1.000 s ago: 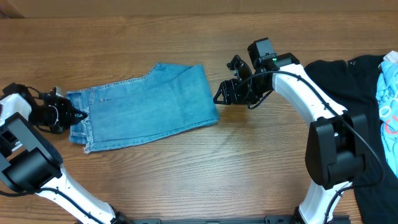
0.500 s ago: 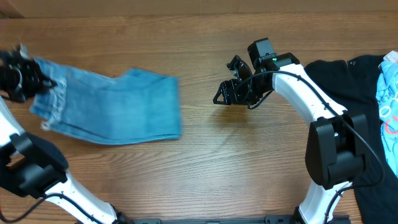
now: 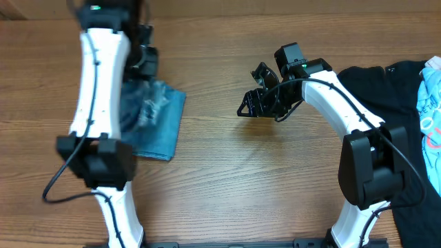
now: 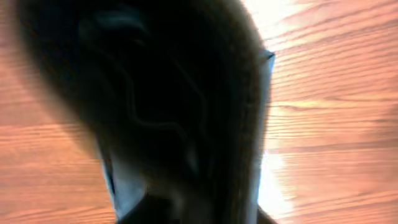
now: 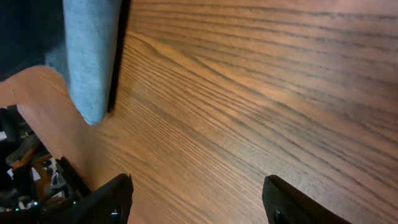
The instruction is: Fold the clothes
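The light-blue jeans (image 3: pixel 160 118) lie bunched and folded over at the table's left middle, partly lifted and blurred. My left arm reaches over them from the near edge, and my left gripper (image 3: pixel 145 63) is above their far end, shut on the denim. The left wrist view is filled by dark, blurred denim (image 4: pixel 186 112), and the fingers cannot be made out there. My right gripper (image 3: pixel 252 102) is open and empty over bare wood, well to the right of the jeans. In the right wrist view its fingers (image 5: pixel 199 202) are spread wide and a jeans edge (image 5: pixel 90 56) shows at upper left.
A large black garment (image 3: pixel 403 96) lies at the table's right side, with a pale pink-and-blue printed garment (image 3: pixel 431 103) on it at the right edge. Bare wooden table (image 3: pixel 227 172) lies between the arms.
My left arm has swung from the far left up and over to the right, dragging the jeans' hem end over so that the jeans are bunched into a narrower fold. The right arm has not moved.
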Robot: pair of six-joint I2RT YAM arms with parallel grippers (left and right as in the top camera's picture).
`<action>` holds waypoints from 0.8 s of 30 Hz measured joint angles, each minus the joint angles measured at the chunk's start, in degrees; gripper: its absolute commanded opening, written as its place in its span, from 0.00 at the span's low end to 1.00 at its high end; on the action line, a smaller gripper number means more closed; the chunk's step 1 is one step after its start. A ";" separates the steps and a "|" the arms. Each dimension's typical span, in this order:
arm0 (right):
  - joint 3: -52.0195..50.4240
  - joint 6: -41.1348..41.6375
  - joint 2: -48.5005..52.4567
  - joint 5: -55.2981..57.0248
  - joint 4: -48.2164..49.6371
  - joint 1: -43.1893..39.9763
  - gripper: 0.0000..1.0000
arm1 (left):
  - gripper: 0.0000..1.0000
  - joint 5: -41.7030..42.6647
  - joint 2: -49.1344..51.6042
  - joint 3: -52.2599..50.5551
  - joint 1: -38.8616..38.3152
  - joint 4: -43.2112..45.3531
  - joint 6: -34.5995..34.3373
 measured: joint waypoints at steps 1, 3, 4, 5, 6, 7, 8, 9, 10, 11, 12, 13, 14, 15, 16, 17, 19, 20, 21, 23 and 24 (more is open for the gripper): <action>0.00 0.02 0.00 -0.02 -0.52 -0.02 0.71 | 0.47 -1.22 1.16 0.00 -0.96 -0.07 -0.87; 0.00 0.02 0.00 -0.04 -0.85 0.00 0.72 | 0.51 -3.54 3.30 -0.07 -2.08 -0.48 -1.70; 0.00 0.00 0.00 -0.07 -1.05 -0.02 0.73 | 0.55 -4.55 4.04 -0.15 -2.25 -0.63 -2.05; 0.02 0.02 0.00 -0.04 -1.11 0.00 0.75 | 0.55 -5.22 4.35 -0.17 -2.23 -0.96 -2.34; 0.02 0.00 0.00 -0.04 -1.18 0.00 0.75 | 0.58 -6.60 4.50 -0.28 -1.95 -1.60 -3.17; 0.02 -0.02 0.00 -0.07 -1.16 0.00 0.75 | 0.62 -6.80 4.46 -0.02 -1.60 -2.49 -3.39; 0.00 0.00 0.00 -0.07 -1.16 0.00 0.76 | 0.64 -6.97 4.46 0.13 -1.22 -3.10 -3.45; 0.02 0.02 0.00 -0.04 -1.25 0.00 0.76 | 0.68 -6.82 4.42 0.39 -0.59 -3.28 -3.67; 0.02 0.00 0.00 -0.07 -1.31 -0.02 0.76 | 0.72 -6.29 4.35 0.46 0.20 -3.23 -4.09; 0.02 0.00 0.00 -0.07 -1.44 0.00 0.76 | 0.74 -5.90 4.24 0.50 1.14 -3.28 -4.09; 0.02 0.00 0.00 -0.07 -1.42 0.00 0.76 | 0.79 -5.20 4.17 0.52 2.14 -3.28 -4.33; 0.00 0.02 0.00 -0.07 -1.40 0.00 0.77 | 0.82 -4.13 4.11 0.55 3.28 -3.23 -4.50; 0.02 0.00 0.00 -0.07 -1.44 0.00 0.77 | 0.84 -3.17 4.00 0.55 4.52 -3.08 -4.46; 0.02 0.02 0.00 -0.07 -1.49 0.00 0.77 | 0.85 -1.40 3.87 0.35 6.16 -2.21 -4.61; 0.02 0.00 0.00 -0.07 -1.55 0.00 0.77 | 0.84 -0.22 3.74 -0.02 7.69 -1.46 -4.61; 0.02 0.00 0.00 -0.04 -1.60 0.00 0.77 | 0.83 1.44 3.54 -0.83 9.31 -0.70 -4.52; 0.02 0.00 0.00 -0.09 -1.73 0.00 0.77 | 0.82 5.79 2.58 -4.48 12.35 1.86 -4.15; 0.02 0.02 0.00 -0.07 -1.81 -0.02 0.77 | 0.82 8.37 2.32 -6.97 13.81 2.89 -3.69; 0.00 0.02 0.00 -0.07 -1.86 0.00 0.77 | 0.82 10.69 2.08 -9.84 15.32 4.37 -2.86; 0.00 0.02 -0.02 -0.07 -1.92 -0.02 0.77 | 0.82 14.75 1.97 -16.52 17.70 8.15 -1.05; 0.00 0.00 0.00 -0.04 -2.01 0.00 0.77 | 0.81 16.06 1.97 -20.04 18.40 10.23 -0.37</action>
